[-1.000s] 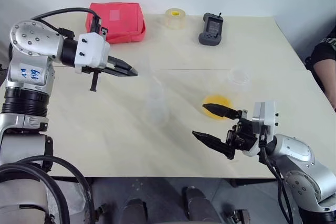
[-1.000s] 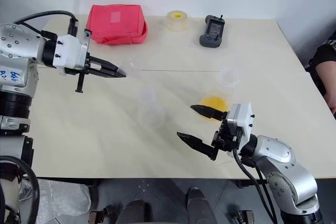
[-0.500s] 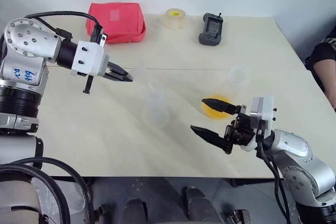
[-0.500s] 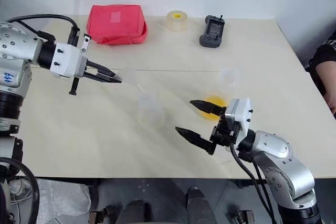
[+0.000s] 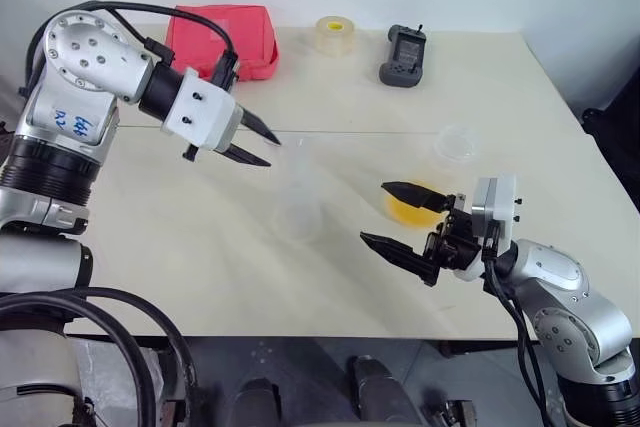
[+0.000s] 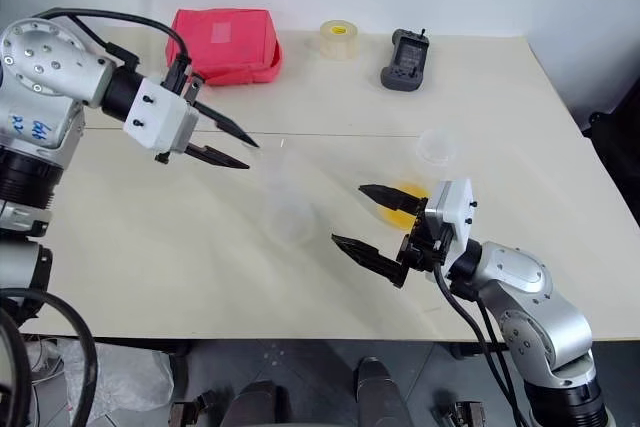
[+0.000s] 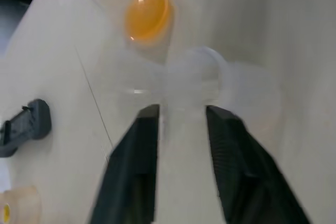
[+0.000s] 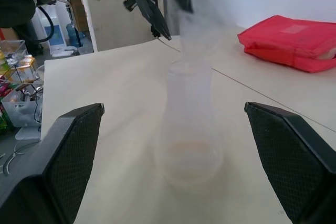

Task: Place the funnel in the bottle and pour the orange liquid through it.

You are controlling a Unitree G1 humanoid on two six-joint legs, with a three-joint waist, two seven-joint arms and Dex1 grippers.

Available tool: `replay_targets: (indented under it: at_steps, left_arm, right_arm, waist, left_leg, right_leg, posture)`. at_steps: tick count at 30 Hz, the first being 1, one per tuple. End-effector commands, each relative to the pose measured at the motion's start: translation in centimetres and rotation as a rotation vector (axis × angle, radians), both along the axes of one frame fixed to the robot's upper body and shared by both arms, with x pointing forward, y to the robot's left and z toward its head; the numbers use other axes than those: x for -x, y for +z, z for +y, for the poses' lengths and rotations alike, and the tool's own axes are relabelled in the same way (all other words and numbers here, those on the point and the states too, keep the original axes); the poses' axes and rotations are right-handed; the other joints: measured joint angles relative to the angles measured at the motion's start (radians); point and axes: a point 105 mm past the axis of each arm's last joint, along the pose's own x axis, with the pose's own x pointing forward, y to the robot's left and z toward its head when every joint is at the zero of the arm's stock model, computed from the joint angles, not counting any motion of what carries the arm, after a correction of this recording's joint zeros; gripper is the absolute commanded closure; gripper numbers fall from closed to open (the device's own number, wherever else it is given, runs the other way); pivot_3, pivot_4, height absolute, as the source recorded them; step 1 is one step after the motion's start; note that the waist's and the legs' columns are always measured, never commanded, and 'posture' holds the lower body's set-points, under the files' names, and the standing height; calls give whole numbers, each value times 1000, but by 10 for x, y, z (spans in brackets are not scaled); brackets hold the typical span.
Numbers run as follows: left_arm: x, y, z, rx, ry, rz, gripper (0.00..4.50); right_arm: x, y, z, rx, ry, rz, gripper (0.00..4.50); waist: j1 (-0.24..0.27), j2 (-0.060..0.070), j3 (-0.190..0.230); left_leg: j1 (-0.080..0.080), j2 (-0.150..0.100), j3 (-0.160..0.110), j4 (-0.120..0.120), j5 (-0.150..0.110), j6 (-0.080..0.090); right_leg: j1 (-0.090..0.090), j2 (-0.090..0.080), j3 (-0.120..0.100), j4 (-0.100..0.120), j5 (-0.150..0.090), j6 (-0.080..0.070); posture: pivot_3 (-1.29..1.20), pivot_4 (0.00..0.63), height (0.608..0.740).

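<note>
Arm sticker [image 5: 62, 124] writing perhaps illegible

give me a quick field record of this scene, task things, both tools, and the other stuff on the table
bottle: clear flask standing upright mid-table
funnel: clear, blurred, at the bottle's neck, just ahead of the left tool; cannot tell if it is seated
orange liquid: in a clear cup right of the bottle, behind the right tool
left tool: jaws parted, tips beside the funnel
right tool: open wide, empty, facing the bottle
far edge: red pouch, tape roll, dark handheld device
right side: small clear dish
</note>
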Motion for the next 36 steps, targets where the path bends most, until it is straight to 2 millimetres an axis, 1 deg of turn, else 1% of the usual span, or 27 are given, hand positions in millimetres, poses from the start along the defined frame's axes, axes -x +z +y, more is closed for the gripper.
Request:
replay_targets:
  at_steps: [1,6,7,9,10,11,13,16,19,22,25,27,29,32,34,36]
  left_arm:
    - [14,9,4,-49,-56,30,1666]
    - [19,13,4,9,-50,70,153]
    - [20,14,4,31,-37,83,33]
    - [21,18,7,93,-7,112,33]
    - [21,23,8,179,21,153,33]
    - [22,19,16,251,67,230,33]
    - [24,13,24,335,124,323,33]
    - [21,14,30,484,185,369,33]
    - [22,11,42,629,244,432,33]
    - [27,-1,56,726,299,507,33]
    - [29,-16,66,783,352,552,33]
    - [29,-28,75,842,387,593,33]
    - [31,-34,80,895,387,624,33]
    - [34,-52,88,910,423,656,33]
    - [33,-63,94,915,463,667,33]
    - [33,-70,95,907,471,673,33]
  right_arm:
    - [4,8,1,-11,-2,-38,0]
    - [5,9,-2,-9,-23,-40,0]
    - [5,9,-3,-8,-33,-41,0]
    - [5,10,-7,-5,-63,-43,0]
    - [4,10,-13,-2,-100,-42,0]
    - [5,6,-20,15,-152,-30,0]
    - [6,2,-29,39,-222,-15,0]
    - [6,2,-45,55,-342,-5,0]
    - [4,3,-61,46,-492,14,0]
    - [1,4,-72,55,-600,28,0]
    - [-4,8,-76,41,-654,24,0]
    - [-12,11,-79,24,-689,21,0]
    - [-17,10,-78,17,-691,39,0]
    - [-26,13,-79,3,-704,27,0]
    - [-35,11,-82,1,-715,38,0]
    - [-41,9,-83,6,-720,46,0]
  waist:
    - [-2,0,0]
    - [0,0,0]
    - [0,0,0]
    - [0,0,0]
    - [-1,1,0]
    - [-1,1,0]
    - [-3,1,1]
    - [1,1,1]
    - [3,1,1]
    - [2,1,1]
    - [0,1,1]
    - [0,1,1]
    - [0,1,1]
    - [0,1,1]
    - [0,1,1]
    - [0,1,1]
  left_leg:
    - [0,0,0,0,0,0]
    - [0,0,0,0,0,1]
    - [0,0,0,0,0,1]
    - [0,0,0,0,0,1]
    - [0,0,0,0,1,1]
    - [0,0,0,0,1,1]
    - [1,0,0,0,0,2]
    - [0,0,-1,0,0,2]
    - [0,0,-1,2,0,2]
    - [1,0,-1,3,0,2]
    - [1,0,-1,3,0,3]
    - [1,0,-1,3,-1,4]
    - [2,0,-1,3,-1,4]
    - [2,0,-1,3,-1,4]
    - [1,0,-1,3,-1,4]
    - [1,0,-1,3,-1,4]
  right_leg:
    - [0,0,0,0,0,0]
    - [0,0,0,1,0,0]
    - [0,0,0,1,0,0]
    - [0,0,0,1,0,0]
    - [0,0,0,1,0,0]
    - [0,0,0,2,0,0]
    - [0,0,1,4,0,0]
    - [0,1,1,3,0,0]
    - [0,1,1,4,0,0]
    - [0,1,1,6,0,0]
    - [0,1,2,6,0,0]
    - [0,1,3,7,0,-1]
    - [0,1,3,8,0,-1]
    - [0,2,3,8,0,-1]
    - [0,2,3,8,0,-1]
    - [0,2,3,8,0,-1]
  posture:
    - [0,150,740]
    - [0,150,740]
    - [0,150,740]
    - [0,150,740]
    - [0,150,740]
    - [0,150,740]
    - [0,150,740]
    - [0,150,740]
    - [0,150,740]
    - [0,150,740]
    - [0,150,740]
    - [0,150,740]
    - [0,150,740]
    - [0,150,740]
    - [0,150,740]
    - [0,150,740]
